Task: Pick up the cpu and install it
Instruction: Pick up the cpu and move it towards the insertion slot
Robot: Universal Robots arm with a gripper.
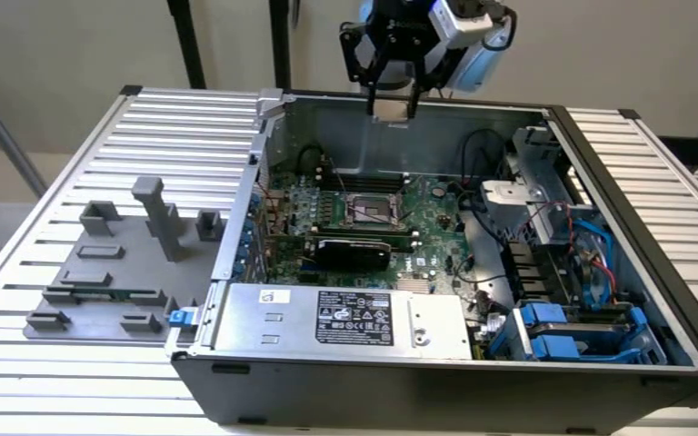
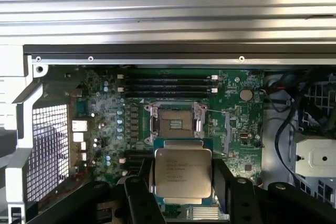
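Pinching cpu point(image 2: 182, 174) between fingers point(image 2: 223, 184) over motherboard point(image 2: 105, 108); cpu side edges hidden.

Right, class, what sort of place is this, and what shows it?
Likely a robotics lab bench: an open computer case on a slatted metal table, with the claw holding a cpu.

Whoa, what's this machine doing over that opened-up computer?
A robot arm's gripper is clamped on the cpu, a small silvery square chip, holding it in the air above the open computer case. The empty socket on the green motherboard sits down inside the case. The chip is picked up but not yet installed.
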